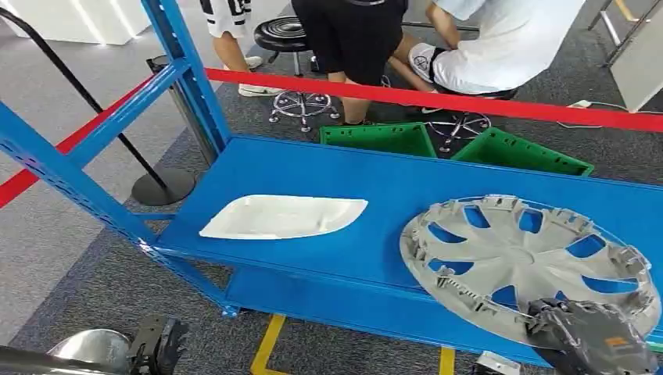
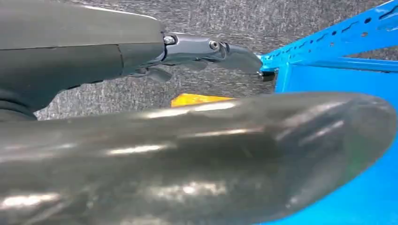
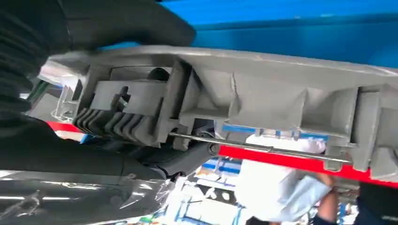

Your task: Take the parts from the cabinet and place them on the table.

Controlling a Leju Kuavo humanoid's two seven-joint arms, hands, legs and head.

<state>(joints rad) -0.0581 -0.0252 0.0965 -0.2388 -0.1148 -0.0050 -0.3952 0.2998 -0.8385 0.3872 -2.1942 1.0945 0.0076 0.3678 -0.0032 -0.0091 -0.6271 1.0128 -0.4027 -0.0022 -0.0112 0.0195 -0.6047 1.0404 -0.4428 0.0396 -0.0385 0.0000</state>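
1. Plainly, the grey wheel cover [image 1: 525, 262] lies flat on the blue shelf [image 1: 391, 183] of the cabinet, inner face up, its near rim reaching the shelf's front edge; that overhang gives a hand something to close on from the front.

2. The right hand [image 1: 590, 337] is at that near rim. In the right wrist view its fingers [image 3: 141, 161] pass under the rim's clips while the thick thumb [image 3: 126, 23] lies over the other face, so it pinches the wheel cover's edge [image 3: 225, 93]. An edge pinch suits a wide, thin disc that cannot be spanned.

3. The white part [image 1: 285, 216], a shallow tray-like moulding, rests on the same shelf well apart to the left, untouched, with room to be fetched separately.

4. The left hand [image 1: 160, 344] hangs low beside the rack's front corner, off the shelf. The left wrist view shows one finger [image 2: 234, 54] stretched out toward the blue frame [image 2: 328, 40] with nothing in it; I judge it spread and idle.

5. Both parts sit in the cabinet, so nothing is delivered yet. My judgement: the disc, held at one edge, may sag or swing when lifted.

6. People sit behind the red bar [image 1: 438, 98], near green crates [image 1: 379, 139].
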